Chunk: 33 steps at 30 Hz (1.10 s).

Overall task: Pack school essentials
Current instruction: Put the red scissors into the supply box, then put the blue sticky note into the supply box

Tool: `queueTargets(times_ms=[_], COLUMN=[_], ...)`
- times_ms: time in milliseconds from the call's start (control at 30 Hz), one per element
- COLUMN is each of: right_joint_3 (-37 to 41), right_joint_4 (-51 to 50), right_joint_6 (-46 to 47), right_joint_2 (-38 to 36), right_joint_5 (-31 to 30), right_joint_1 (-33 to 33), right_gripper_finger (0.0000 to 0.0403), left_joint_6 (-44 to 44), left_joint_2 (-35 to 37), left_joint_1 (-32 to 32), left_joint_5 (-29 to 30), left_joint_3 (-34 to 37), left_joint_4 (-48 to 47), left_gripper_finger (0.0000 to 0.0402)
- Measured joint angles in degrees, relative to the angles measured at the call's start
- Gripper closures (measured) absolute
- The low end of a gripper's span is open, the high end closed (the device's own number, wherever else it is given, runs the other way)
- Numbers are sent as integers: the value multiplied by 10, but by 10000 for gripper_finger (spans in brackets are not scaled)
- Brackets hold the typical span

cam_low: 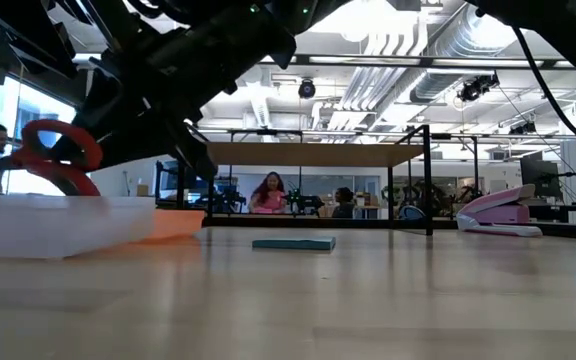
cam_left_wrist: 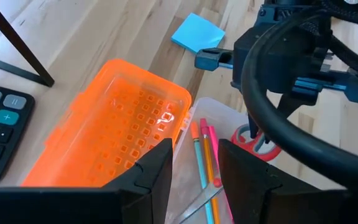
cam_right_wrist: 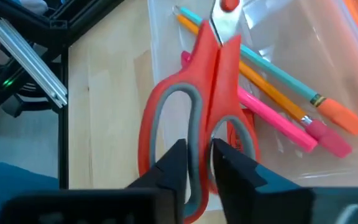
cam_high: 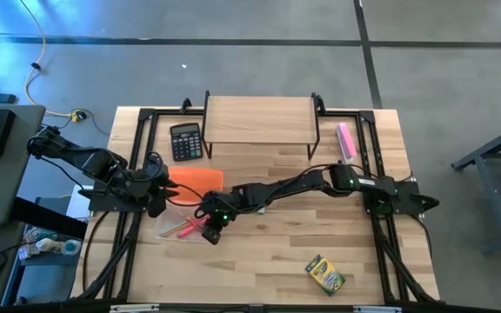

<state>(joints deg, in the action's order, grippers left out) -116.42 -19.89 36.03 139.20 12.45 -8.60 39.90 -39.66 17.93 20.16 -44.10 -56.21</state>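
The red-handled scissors (cam_right_wrist: 197,106) are in my right gripper (cam_right_wrist: 201,158), which is shut on them above the clear pencil tray (cam_high: 174,226) near the table's left side. A green pencil (cam_right_wrist: 272,71), an orange pencil (cam_right_wrist: 260,87) and a pink pen (cam_right_wrist: 278,121) lie in the tray. Its orange lid (cam_left_wrist: 117,130) lies open beside it. My left gripper (cam_left_wrist: 194,165) is open, with one finger on each side of the seam between lid and tray. The blue notepad (cam_left_wrist: 197,32) lies flat on the table, and the crayon box (cam_high: 324,275) lies near the near edge. My right gripper pinches the scissors' handle where the two loops meet (cam_right_wrist: 199,146), coming from above. The handle loops (cam_low: 58,155) are raised above the tray wall. The blades (cam_right_wrist: 224,22) slope down over the pencils into the tray. My left gripper touches neither the tray nor the lid.
A black calculator (cam_high: 185,141), a wooden riser shelf (cam_high: 259,122) and a pink stapler stand toward the far edge. A black metal frame (cam_high: 142,156) borders the table. The middle and near right of the table are bare wood. People (cam_low: 268,192) sit in the room behind.
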Motion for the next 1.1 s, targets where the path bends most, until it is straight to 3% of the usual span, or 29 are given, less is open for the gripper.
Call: queueTargets(times_ms=[167,333,733,1100], right_joint_3=[0,0,-1,-1], right_joint_4=[1,5,-43,-116], right_joint_6=[0,0,-2,9], right_joint_2=[0,0,-24,-68], right_joint_5=[-4,8,28,-64], right_joint_1=[0,5,-2,-30], right_gripper_finger=[293,270,270,270], left_joint_6=[0,0,0,17], left_joint_2=[0,0,0,0], left_joint_1=[0,0,0,0], left_joint_5=[0,0,-44,-62], left_joint_3=[0,0,0,0], left_joint_4=[0,0,-1,-1], left_gripper_finger=[284,284,284,284])
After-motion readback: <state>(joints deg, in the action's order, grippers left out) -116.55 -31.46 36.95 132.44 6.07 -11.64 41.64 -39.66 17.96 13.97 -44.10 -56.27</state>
